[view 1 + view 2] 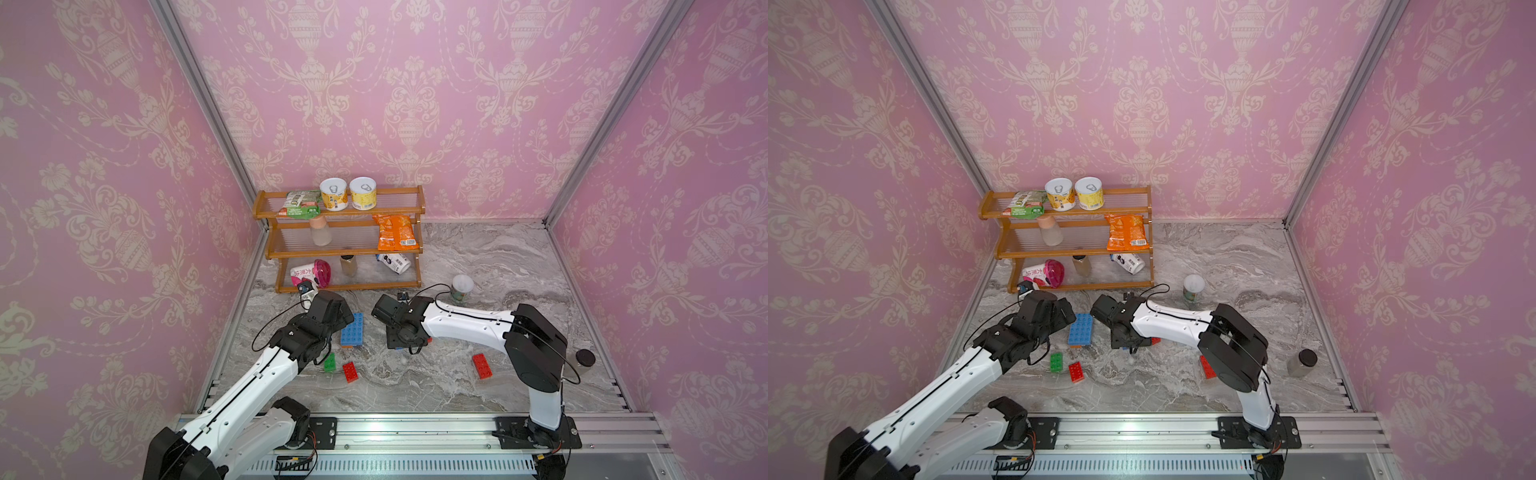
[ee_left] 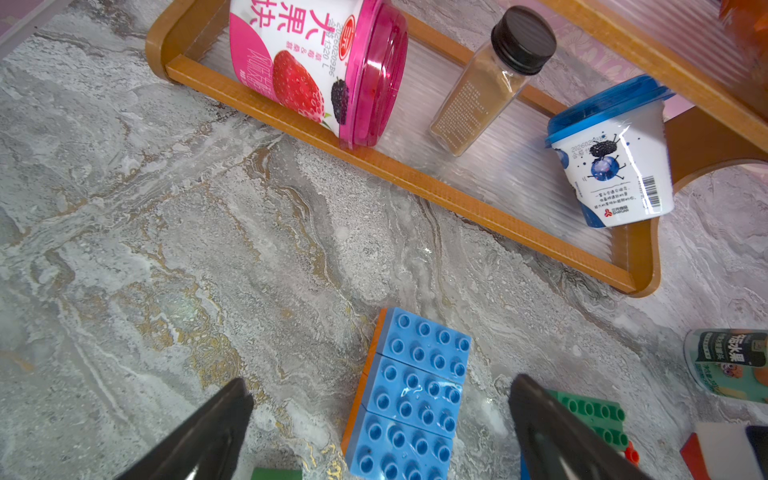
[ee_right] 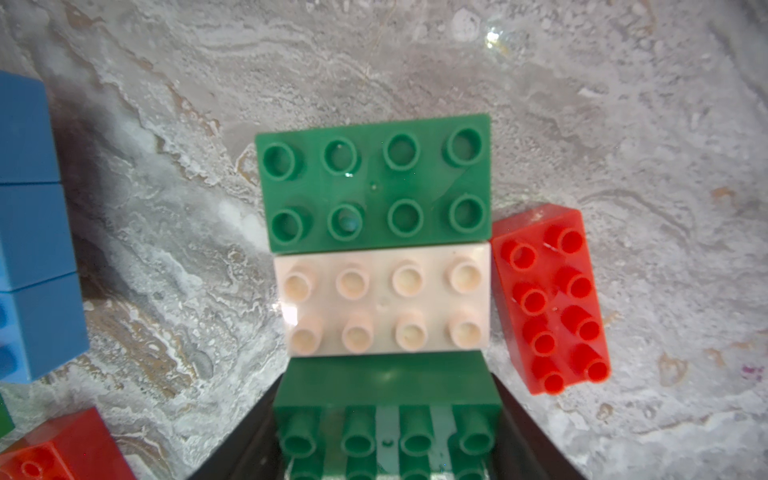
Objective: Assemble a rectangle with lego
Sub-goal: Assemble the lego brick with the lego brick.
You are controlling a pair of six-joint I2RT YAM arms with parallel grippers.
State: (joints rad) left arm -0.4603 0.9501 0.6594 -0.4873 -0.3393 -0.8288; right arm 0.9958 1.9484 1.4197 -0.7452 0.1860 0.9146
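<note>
**A:** Starting left: the left gripper (image 2: 379, 384) hangs with its fingers (image 2: 208, 432) spread wide and holding nothing. The blue slab (image 2: 411, 395) shows through the gap, flat on the marble table (image 2: 166, 249).

**B:** That wrist view tells more than the overhead. It shows three blue bricks side by side on an orange layer (image 2: 365, 374). In both top views the slab (image 1: 352, 329) (image 1: 1080, 329) reads as one blue plate, left of centre.

**A:** Nearer than the slab lie a loose green brick (image 1: 329, 362) and a loose red brick (image 1: 350, 371), close together.

**B:** In the middle, the right arm (image 1: 465, 324) covers its own work from above. Only slivers of red (image 1: 429, 340) and blue peek out.

**A:** The right wrist view opens it up. The right gripper (image 3: 386, 415) is clamped on a gripped green brick (image 3: 386, 390), studs up. Beyond it a cream brick (image 3: 382, 303) and a second green brick (image 3: 374, 183) sit long side to long side, touching. A red brick (image 3: 550, 299) lies just beside their ends.

**B:** Is the gripped one touching the cream?

**A:** Their edges meet in the view, but I can't tell if they touch.

**B:** Far right, a lone red brick (image 1: 482, 365) lies well apart. In a top view the arm hides part of it (image 1: 1207, 368).
</note>
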